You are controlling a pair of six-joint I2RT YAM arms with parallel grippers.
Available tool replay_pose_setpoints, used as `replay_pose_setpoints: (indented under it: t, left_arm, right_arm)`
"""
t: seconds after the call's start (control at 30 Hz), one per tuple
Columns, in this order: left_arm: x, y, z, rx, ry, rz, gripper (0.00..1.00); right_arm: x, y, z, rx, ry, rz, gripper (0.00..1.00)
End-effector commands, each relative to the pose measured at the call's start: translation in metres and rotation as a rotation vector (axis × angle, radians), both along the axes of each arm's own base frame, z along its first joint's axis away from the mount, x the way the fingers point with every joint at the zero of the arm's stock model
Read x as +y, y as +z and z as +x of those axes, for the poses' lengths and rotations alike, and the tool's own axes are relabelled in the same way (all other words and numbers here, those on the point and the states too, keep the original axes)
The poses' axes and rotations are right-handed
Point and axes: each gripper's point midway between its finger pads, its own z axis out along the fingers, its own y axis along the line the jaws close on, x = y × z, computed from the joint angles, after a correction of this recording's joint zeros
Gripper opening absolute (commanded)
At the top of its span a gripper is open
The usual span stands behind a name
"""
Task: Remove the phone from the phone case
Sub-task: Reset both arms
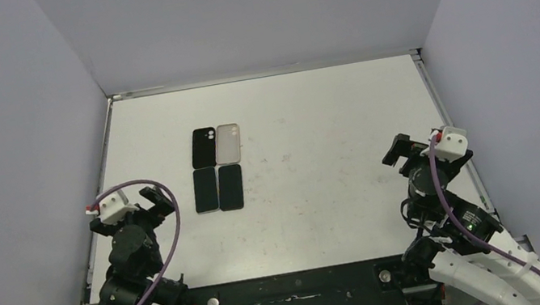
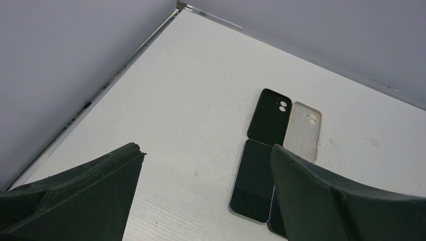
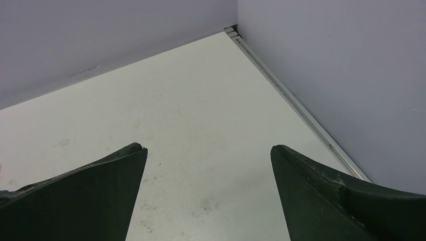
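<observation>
A black phone case (image 1: 204, 147) and a beige phone case (image 1: 228, 143) lie side by side on the white table (image 1: 316, 153), left of centre. Just in front of them lie two dark phones, screens up: the left phone (image 1: 205, 190) and the right phone (image 1: 230, 187). In the left wrist view I see the black case (image 2: 270, 117), the beige case (image 2: 303, 130) and the left phone (image 2: 253, 181). The right phone (image 2: 275, 217) is mostly hidden behind my finger. My left gripper (image 1: 156, 201) (image 2: 207, 150) is open and empty, left of the phones. My right gripper (image 1: 401, 150) (image 3: 208, 148) is open and empty at the far right.
Grey walls enclose the table on the left, back and right. A metal rim (image 3: 301, 108) runs along the table's right edge. The right wrist view shows only bare, lightly scuffed table between my fingers.
</observation>
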Motion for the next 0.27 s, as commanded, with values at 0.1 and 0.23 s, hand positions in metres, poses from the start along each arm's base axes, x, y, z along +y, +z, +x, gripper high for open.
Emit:
replay_pose_setpoints:
  t: [0.1, 0.23]
  left_arm:
    - [0.0021, 0.0047, 0.0037, -0.017, 0.022, 0.000, 0.97]
    - [0.0023, 0.0037, 0.0038, -0.013, 0.023, 0.001, 0.97]
  right_arm:
    - [0.0005, -0.0094, 0.0027, 0.029, -0.021, -0.009, 1.00]
    - [0.0012, -0.0104, 0.0035, 0.042, -0.022, -0.018, 1.00]
